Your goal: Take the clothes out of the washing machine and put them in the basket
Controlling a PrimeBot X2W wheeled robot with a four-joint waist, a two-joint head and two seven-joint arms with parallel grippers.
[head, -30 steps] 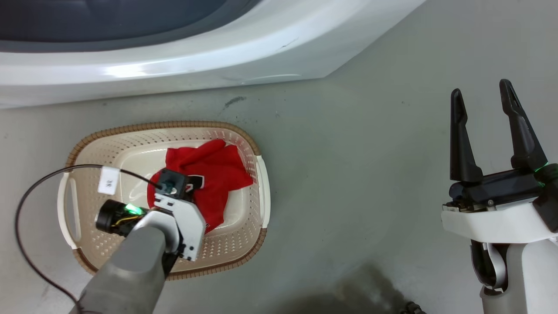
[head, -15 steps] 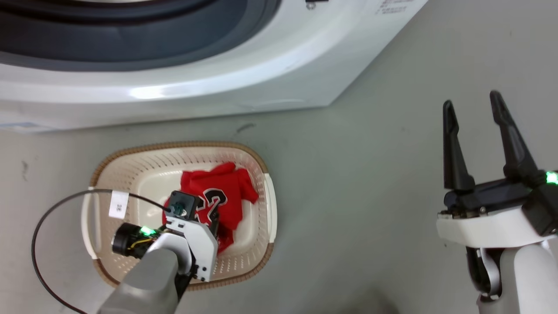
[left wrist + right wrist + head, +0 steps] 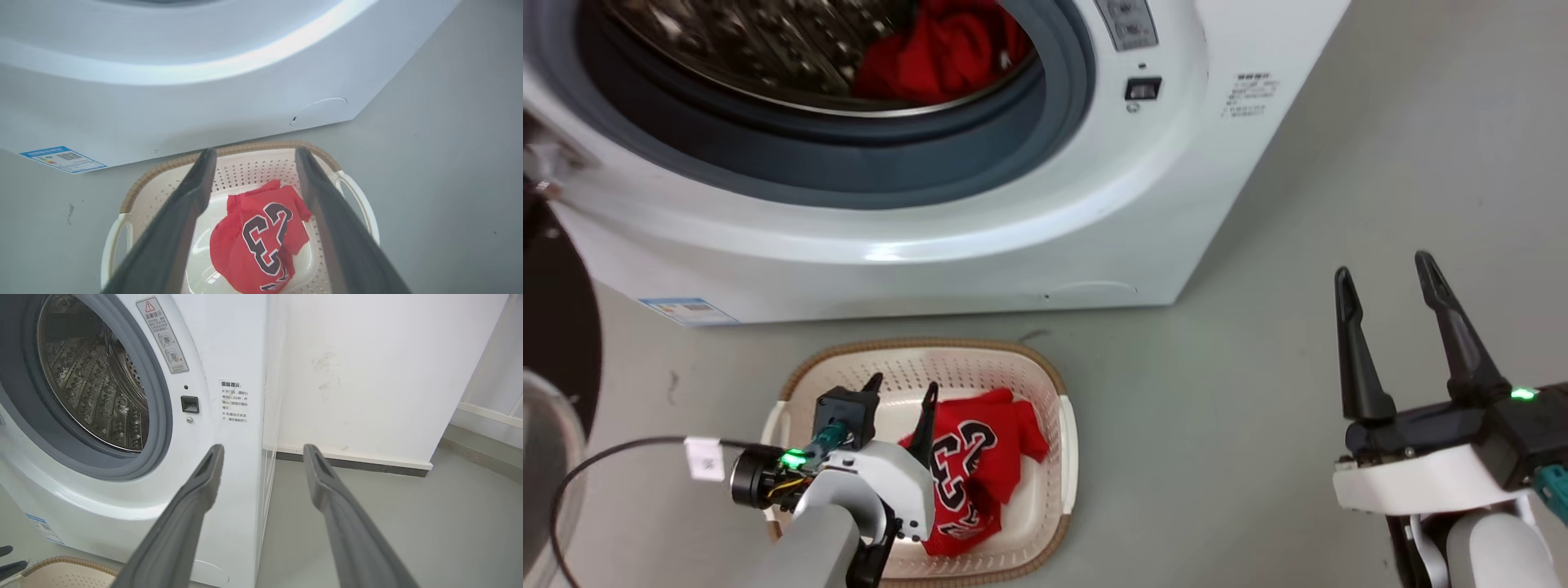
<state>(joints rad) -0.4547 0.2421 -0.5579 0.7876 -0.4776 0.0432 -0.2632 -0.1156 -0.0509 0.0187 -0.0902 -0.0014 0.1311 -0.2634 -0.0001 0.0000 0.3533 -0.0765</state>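
Your head camera looks down at a white front-loading washing machine standing on a grey floor. Its round, grey-rimmed opening is uncovered, and the black-framed glass door hangs open at the far left edge of the view. Inside the perforated steel drum, a crumpled red garment lies toward the right side.

On the floor just in front of the machine sits a cream perforated laundry basket with a brown woven-look rim. A red jersey with a black-and-white "23" lies bunched inside it, in the middle and right part.

Your left hand hovers over the left half of the basket, its two dark fingers spread apart and holding nothing. In the left wrist view the jersey lies below and between those fingers, clear of them. A black cable loops out from that wrist.

Your right hand is well off to the right, over bare floor, fingers pointing up and apart, also empty. Its wrist view looks past the parted fingers at the machine's right front corner, a warning sticker beside the opening, and a white wall beyond.

A blue label sits low on the machine's front, at the left.
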